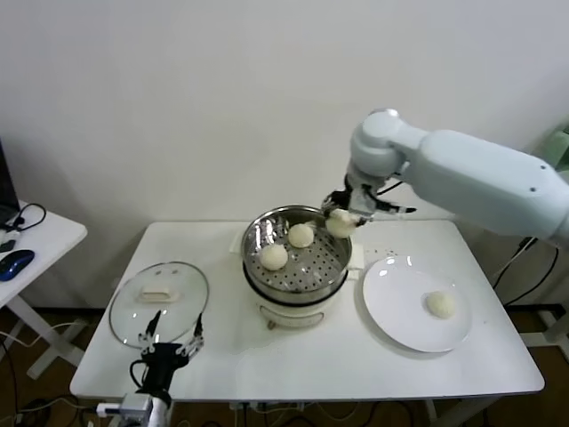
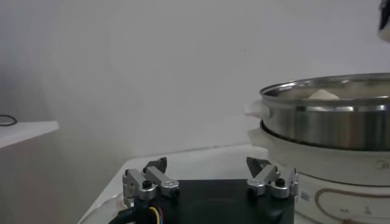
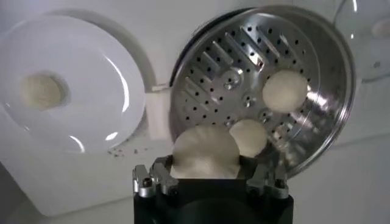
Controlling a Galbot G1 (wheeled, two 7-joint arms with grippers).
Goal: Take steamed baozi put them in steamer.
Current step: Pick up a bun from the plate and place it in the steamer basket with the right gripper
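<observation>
we see the right gripper point(image 1: 341, 216) hanging above the far right rim of the steamer point(image 1: 253, 238), its fingers point(image 3: 159, 178) closed around one steamed baozi point(image 3: 204, 152); in the right wrist view that bun fills the space between them and sits over the edge of the perforated tray. two more buns already lie on the tray inside the pot, one toward the back point(image 1: 300, 235) and one nearer the left front point(image 1: 274, 256), apart from each other. a fourth bun point(image 1: 440, 304) rests alone on the white plate point(image 1: 391, 311), which stands on the tabletop point(image 1: 356, 365) just to the right of the steamer. the glass lid point(image 1: 129, 307) lies flat on the tabletop to the left of the pot, its pale knob on top. the left gripper point(image 1: 169, 342) waits low at the near edge of the tabletop, just in front of the lid, and in its own wrist view its fingers point(image 2: 159, 179) stand wide apart with nothing between them. a side table point(image 1: 49, 233) stands off to the left.
</observation>
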